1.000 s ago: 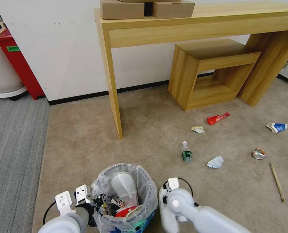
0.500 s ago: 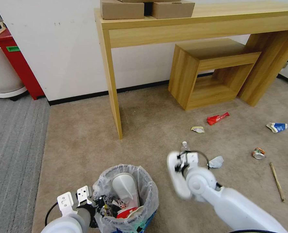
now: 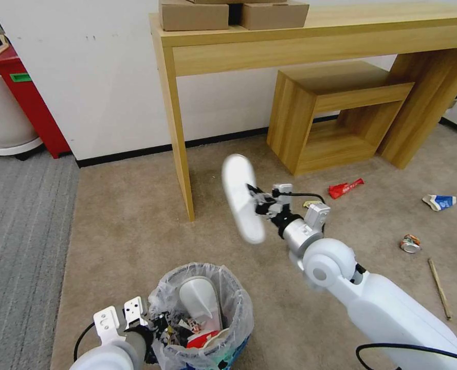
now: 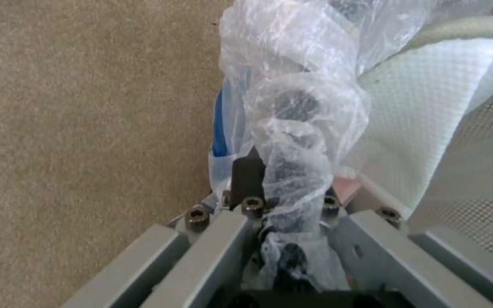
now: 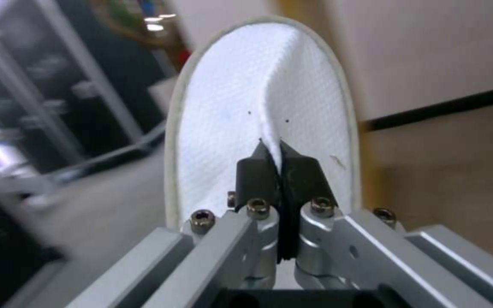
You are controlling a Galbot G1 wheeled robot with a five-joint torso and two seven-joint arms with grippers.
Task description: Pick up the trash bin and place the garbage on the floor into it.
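White wall (image 3: 110, 87), wooden desk (image 3: 315, 36), nested wooden stool (image 3: 336, 103), grey ribbed carpet (image 3: 17, 231) left.

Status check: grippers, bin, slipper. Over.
Left gripper shut on bin rim. Right gripper shut on slipper, held in the air beyond the bin. Nothing between them.

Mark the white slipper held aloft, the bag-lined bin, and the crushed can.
White fabric slipper (image 3: 241, 198), head view, mid-sole.
Round bin lined with clear crinkled plastic bag (image 3: 238, 308), head view, bagged right rim.
Crushed metal can (image 3: 409, 243), head view, body centre.
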